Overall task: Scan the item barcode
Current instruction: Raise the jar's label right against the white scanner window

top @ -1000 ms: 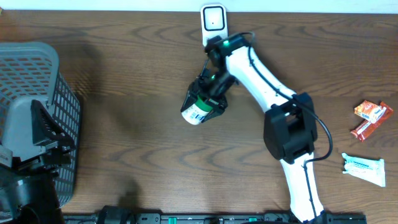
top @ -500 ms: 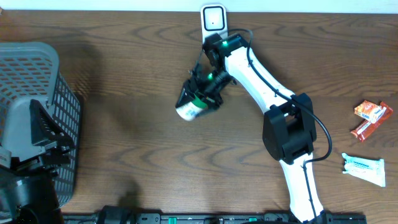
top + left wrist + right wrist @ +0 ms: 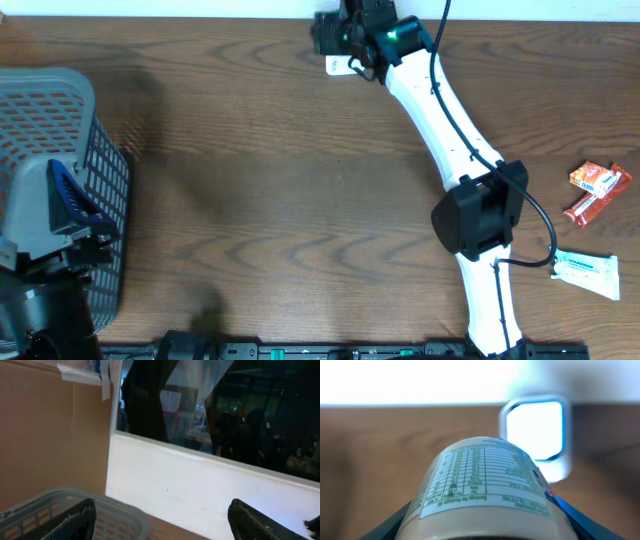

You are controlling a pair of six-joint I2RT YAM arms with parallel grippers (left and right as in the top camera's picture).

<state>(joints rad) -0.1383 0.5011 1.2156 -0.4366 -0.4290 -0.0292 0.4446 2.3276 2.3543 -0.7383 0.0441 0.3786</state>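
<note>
At the near-left corner of the desk (image 3: 250, 200), my left gripper (image 3: 162, 506) hangs above the grey basket (image 3: 40, 110). Its two dark fingers (image 3: 75, 521) are spread wide with nothing between them. The basket's mesh rim shows behind the left finger in the left wrist view.

Along the right edge, near to far, lie a white tube (image 3: 585, 272), a red bar (image 3: 588, 208) and an orange packet (image 3: 598, 178), all well apart from my arms.

My right arm reaches from the near edge across to the middle of the far edge. There my right gripper (image 3: 487, 521) pinches the bottle (image 3: 485, 480), with a blue pad pressed to each side of it. The bottle's white label, printed with a green table, faces my wrist camera. Just beyond it, against the far edge, stands the white scanner (image 3: 536, 435), its window glowing bright. I cannot tell whether the bottle touches the scanner.
</note>
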